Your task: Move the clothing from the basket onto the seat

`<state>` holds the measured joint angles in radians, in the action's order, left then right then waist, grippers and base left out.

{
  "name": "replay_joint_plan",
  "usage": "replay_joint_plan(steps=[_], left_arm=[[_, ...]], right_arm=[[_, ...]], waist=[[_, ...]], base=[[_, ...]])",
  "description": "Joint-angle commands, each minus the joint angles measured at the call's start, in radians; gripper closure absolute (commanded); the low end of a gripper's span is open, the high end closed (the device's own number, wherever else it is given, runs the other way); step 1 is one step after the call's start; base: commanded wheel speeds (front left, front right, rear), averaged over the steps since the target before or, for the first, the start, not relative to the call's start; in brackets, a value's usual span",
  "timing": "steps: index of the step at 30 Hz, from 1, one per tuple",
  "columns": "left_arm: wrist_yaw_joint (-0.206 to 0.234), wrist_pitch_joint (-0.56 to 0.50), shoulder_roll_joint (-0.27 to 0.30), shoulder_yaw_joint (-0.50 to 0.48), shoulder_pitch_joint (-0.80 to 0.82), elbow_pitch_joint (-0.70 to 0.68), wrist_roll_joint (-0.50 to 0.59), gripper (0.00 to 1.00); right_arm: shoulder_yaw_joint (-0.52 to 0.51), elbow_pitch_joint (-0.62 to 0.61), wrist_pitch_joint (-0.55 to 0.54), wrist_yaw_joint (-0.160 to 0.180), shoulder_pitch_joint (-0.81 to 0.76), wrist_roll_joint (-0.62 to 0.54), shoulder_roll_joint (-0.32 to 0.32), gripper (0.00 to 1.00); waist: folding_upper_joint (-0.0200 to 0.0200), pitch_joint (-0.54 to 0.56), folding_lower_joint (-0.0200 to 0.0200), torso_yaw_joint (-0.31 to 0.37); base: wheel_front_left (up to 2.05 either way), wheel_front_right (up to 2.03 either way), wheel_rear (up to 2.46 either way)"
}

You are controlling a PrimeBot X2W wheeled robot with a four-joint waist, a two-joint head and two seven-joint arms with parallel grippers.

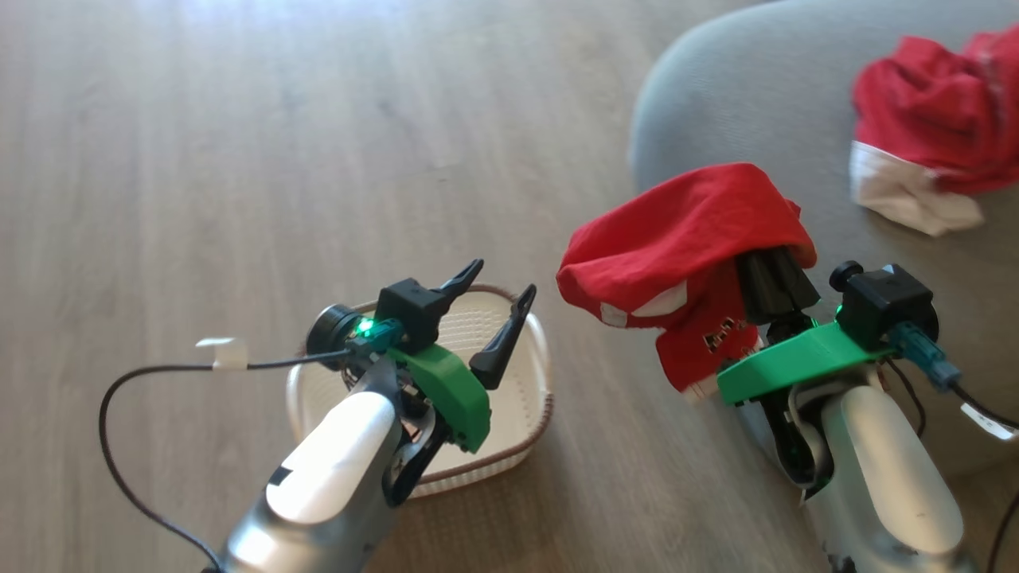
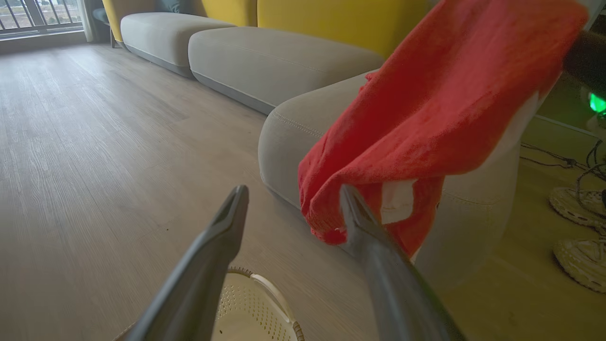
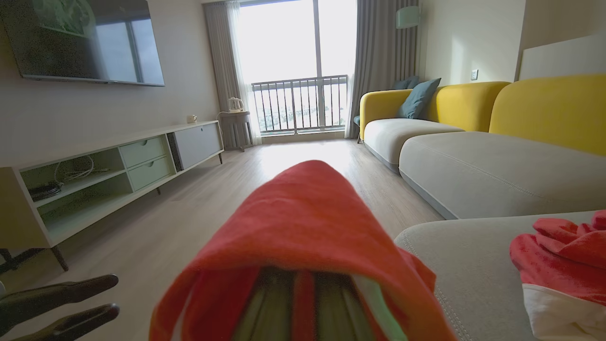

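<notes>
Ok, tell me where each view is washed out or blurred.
Head view: pale glare on the floor along the top edge. Left wrist view: the left gripper is soft, too near the lens. Right wrist view: the window is blown out white; the red garment up close is blurred.

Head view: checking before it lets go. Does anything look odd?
Yes. The red garment is draped like a hood over the right jaws, covering their tips. It hangs partly past the seat's edge, over the floor.
</notes>
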<state>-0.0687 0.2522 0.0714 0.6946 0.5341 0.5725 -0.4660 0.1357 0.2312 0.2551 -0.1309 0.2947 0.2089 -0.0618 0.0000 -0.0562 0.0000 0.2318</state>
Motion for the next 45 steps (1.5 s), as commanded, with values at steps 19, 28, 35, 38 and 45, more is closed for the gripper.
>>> replay_joint_plan(steps=[19,28,35,38,45], left_arm=[[-0.057,0.01,-0.007,-0.179,-0.066,-0.096,0.123,0.0],[-0.061,0.01,-0.014,-0.156,-0.049,-0.122,0.131,0.0],[-0.062,0.01,0.001,-0.138,-0.058,-0.167,0.138,0.0],[-0.062,0.01,0.013,-0.131,-0.063,-0.188,0.144,0.0],[-0.062,0.01,0.049,-0.082,-0.027,-0.201,0.148,0.0]], right_arm=[[-0.049,-0.164,0.007,0.0,-0.091,0.036,0.012,1.0],[-0.106,-0.225,0.007,0.0,-0.134,0.038,0.012,1.0],[-0.113,-0.24,0.007,0.0,-0.016,-0.01,-0.019,1.0],[-0.118,-0.237,0.007,0.0,0.071,-0.024,-0.064,1.0],[-0.174,-0.208,0.007,0.0,0.286,-0.074,-0.204,1.0]], waist=[[0.0,-0.013,0.0,0.311],[0.0,-0.052,0.0,0.32],[0.0,-0.102,0.0,0.321],[0.0,-0.134,0.0,0.317],[0.0,-0.234,0.0,0.256]], base=[[0.0,0.0,0.0],[0.0,0.0,0.0],[0.0,0.0,0.0],[0.0,0.0,0.0],[0.0,0.0,0.0]])
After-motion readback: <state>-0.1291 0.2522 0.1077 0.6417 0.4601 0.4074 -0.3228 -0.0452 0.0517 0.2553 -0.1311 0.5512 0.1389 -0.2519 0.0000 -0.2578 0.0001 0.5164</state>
